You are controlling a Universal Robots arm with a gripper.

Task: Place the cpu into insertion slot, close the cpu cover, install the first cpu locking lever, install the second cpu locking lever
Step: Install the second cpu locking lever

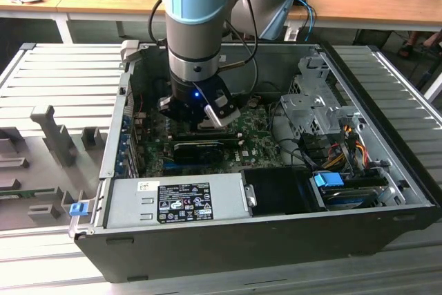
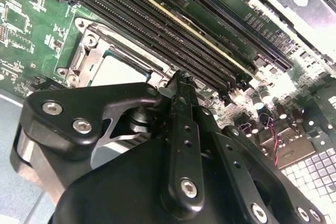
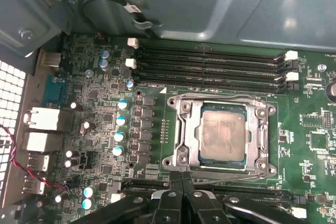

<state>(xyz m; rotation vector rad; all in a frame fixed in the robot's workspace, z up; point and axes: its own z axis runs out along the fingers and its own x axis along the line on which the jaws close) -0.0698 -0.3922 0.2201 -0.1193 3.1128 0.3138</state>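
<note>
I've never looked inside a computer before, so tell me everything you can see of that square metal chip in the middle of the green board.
The cpu is a small flat square with a dull silver-beige metal face, slightly smudged. It lies flat in the insertion slot, with the cpu cover, a thin silver-grey frame, closed around it so that its face shows through the window. Long black memory slots run beside it. The gripper hovers at the socket's edge, at a thin wire lever, not touching the chip.

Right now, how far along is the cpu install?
Done: the cpu sits in the insertion slot, and the cpu cover lies flat around it. Underway: the shut hand is at the slot's edge, beside a thin lever wire. Left: I cannot tell whether either locking lever is latched.
</note>
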